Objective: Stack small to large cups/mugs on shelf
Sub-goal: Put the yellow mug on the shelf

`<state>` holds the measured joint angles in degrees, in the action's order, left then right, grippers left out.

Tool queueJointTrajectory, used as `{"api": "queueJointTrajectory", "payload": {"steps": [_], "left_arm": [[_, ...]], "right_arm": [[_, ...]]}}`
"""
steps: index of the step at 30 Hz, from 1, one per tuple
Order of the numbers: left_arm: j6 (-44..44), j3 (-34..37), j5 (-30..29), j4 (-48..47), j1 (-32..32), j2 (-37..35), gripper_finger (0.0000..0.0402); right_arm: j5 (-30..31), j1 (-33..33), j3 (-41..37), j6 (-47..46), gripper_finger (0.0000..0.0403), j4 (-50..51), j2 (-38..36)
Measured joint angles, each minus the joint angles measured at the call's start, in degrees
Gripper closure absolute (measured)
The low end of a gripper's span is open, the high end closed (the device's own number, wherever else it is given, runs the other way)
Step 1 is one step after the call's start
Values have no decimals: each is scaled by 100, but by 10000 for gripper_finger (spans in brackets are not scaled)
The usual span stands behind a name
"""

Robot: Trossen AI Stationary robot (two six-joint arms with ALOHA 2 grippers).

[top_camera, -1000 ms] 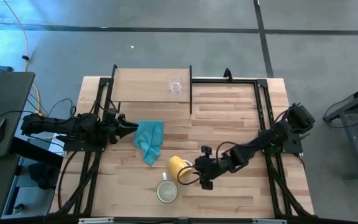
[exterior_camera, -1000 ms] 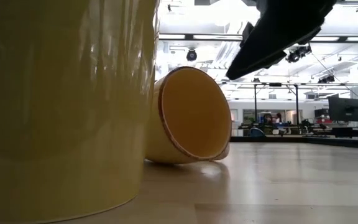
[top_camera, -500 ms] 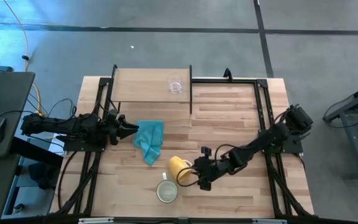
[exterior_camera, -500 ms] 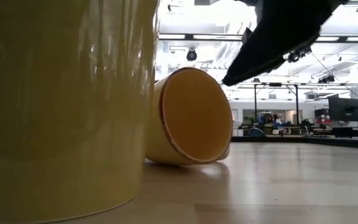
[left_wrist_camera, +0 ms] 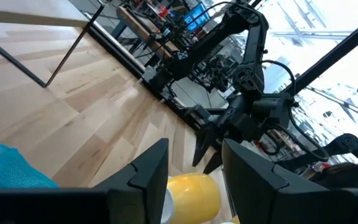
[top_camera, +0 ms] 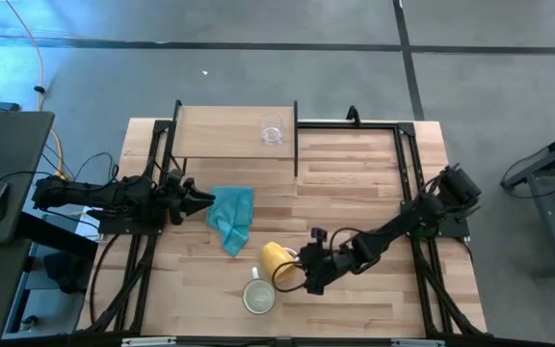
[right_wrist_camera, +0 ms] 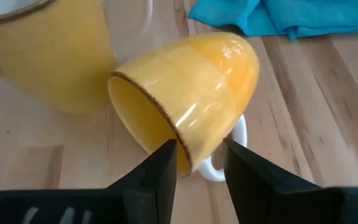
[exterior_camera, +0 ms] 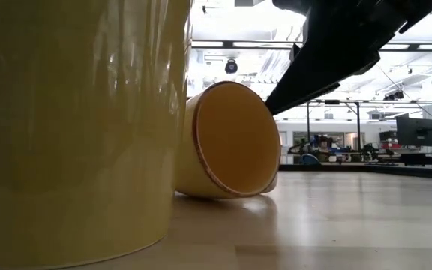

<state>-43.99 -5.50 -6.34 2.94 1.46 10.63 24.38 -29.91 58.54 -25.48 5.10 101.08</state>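
Orange mug [top_camera: 276, 258] lies tipped, mouth toward right gripper [top_camera: 308, 277]; fingers parted narrowly astride its rim, empty.

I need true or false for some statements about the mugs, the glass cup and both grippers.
1. The orange mug lies on its side. True.
2. The glass cup stands on the plank table. False: it stands on the shelf.
3. The right gripper is open at the orange mug's rim. True.
4. The left gripper holds the teal cloth. False: it is open beside the cloth.
5. The cream mug is on the shelf. False: it stands on the table by the orange mug.
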Motion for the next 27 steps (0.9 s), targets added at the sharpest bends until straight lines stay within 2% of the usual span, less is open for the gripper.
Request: {"api": "queueJointTrajectory", "payload": {"steps": [10,22,27], "left_arm": [[0,0,-6,-8,1,-2,263],[0,0,-7,-9,0,-1,263],[0,0,-9,-9,0,-2,263]], "right_arm": [[30,33,0,-11,282,-571,263],[262,312,0,-40,282,-627,273],[181,410,0,-19,287,-638,273]]}}
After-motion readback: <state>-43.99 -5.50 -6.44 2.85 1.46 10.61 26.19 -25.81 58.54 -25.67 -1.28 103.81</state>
